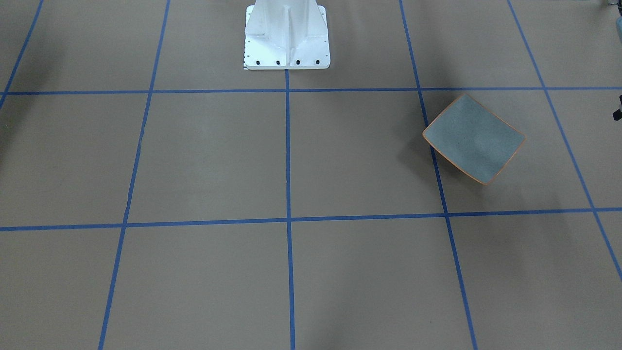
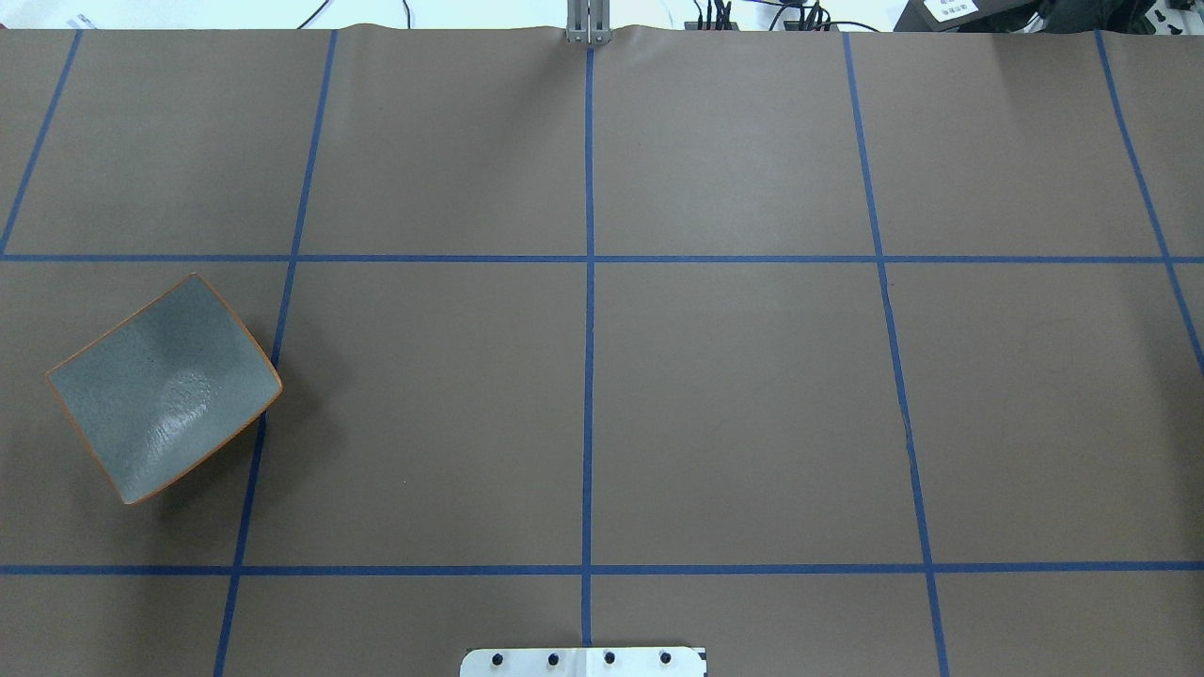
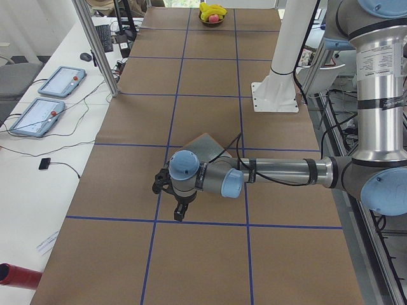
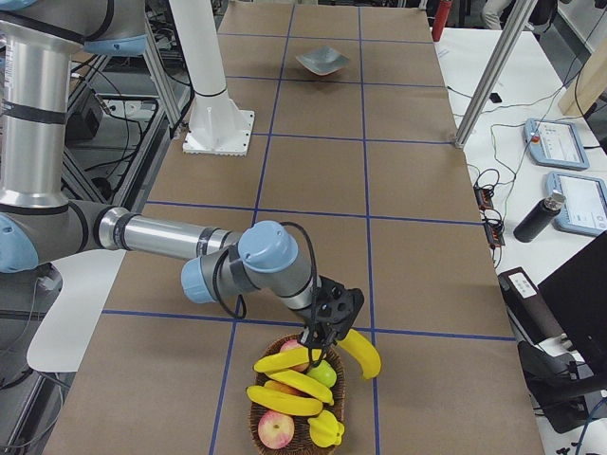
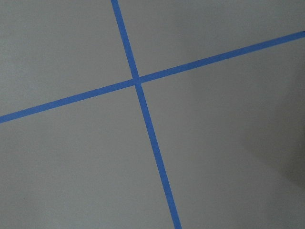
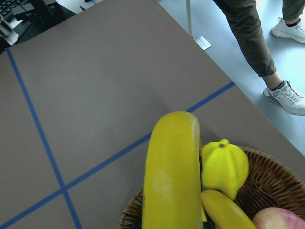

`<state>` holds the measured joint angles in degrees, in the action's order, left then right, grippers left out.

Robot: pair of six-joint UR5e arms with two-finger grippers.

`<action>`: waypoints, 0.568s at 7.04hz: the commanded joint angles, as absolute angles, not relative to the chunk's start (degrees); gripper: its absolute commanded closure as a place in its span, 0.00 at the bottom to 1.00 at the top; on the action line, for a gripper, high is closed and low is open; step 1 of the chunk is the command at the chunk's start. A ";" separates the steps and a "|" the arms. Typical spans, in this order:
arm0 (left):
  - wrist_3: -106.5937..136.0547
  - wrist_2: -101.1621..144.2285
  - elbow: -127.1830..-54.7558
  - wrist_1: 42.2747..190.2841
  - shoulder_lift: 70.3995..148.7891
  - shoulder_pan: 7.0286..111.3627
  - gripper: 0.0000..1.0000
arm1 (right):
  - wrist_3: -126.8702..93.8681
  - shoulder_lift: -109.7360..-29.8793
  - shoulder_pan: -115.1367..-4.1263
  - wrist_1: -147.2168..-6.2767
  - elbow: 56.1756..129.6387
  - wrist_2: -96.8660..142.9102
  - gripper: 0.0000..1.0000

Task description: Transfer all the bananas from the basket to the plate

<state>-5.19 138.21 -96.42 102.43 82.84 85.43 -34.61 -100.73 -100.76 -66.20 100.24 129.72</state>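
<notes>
Right gripper (image 4: 324,339) at curved, glossy banana (image 4: 365,355)

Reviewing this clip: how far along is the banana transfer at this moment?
Done: nothing yet; the plate is bare. In hand: one banana hangs at the right claw above the basket edge, apparently lifted, though the grip itself cannot be confirmed. Remaining: three bananas lie in the basket among other fruit, and all four must reach the plate. The left claw hovers near the plate.
</notes>
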 commanded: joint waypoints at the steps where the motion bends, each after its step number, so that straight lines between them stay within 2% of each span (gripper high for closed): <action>1: -5.10 139.57 -97.03 102.48 86.89 85.43 0.00 | -37.16 -95.48 -94.51 -67.76 102.57 132.87 1.00; 3: -5.01 139.66 -97.12 106.31 94.09 85.43 0.00 | -46.01 -91.25 -88.37 -67.67 104.66 133.51 1.00; 4: -4.40 139.75 -97.03 111.48 94.57 85.43 0.00 | -53.19 -88.88 -84.94 -67.68 106.50 133.42 1.00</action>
<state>-4.91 139.64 -97.09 106.24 92.43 85.43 -45.73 -91.72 -89.13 -67.65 104.50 133.35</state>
